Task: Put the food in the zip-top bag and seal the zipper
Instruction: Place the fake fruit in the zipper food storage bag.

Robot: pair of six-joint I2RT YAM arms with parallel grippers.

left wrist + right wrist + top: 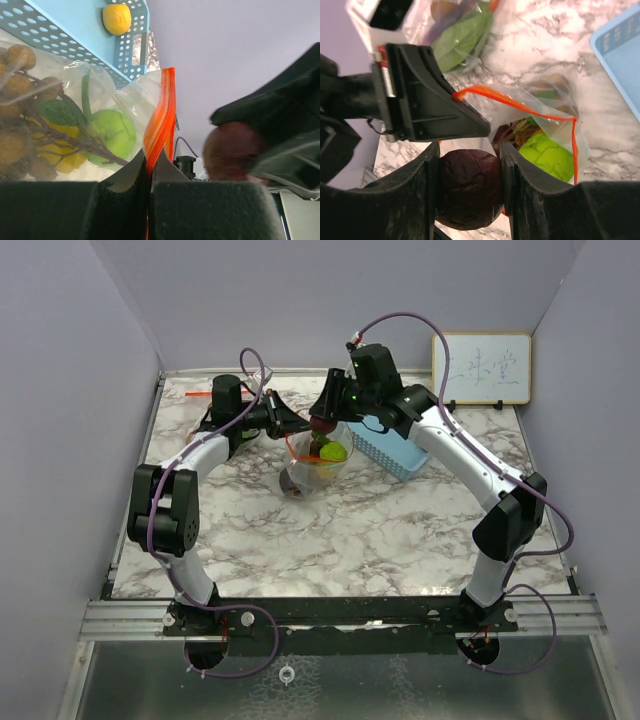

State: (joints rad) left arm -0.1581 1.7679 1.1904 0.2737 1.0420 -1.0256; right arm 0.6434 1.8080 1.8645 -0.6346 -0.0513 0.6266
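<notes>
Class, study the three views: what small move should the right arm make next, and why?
Probably lower the purple fruit into the bag, then let go. The right gripper is clamped on the fruit close to the bag's mouth, which the left gripper pinches up and open by the orange zipper. A lime fruit already lies inside.

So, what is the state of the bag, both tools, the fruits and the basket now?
Zip-top bag: mouth open, zipper unsealed.
Left tool: shut on the zipper edge.
Right tool: shut on the purple fruit.
Purple fruit: held near the bag mouth, not inside.
Lime-green fruit: inside the bag.
Grape bunch: inside the bag.
Blue basket: holds one orange fruit.
</notes>
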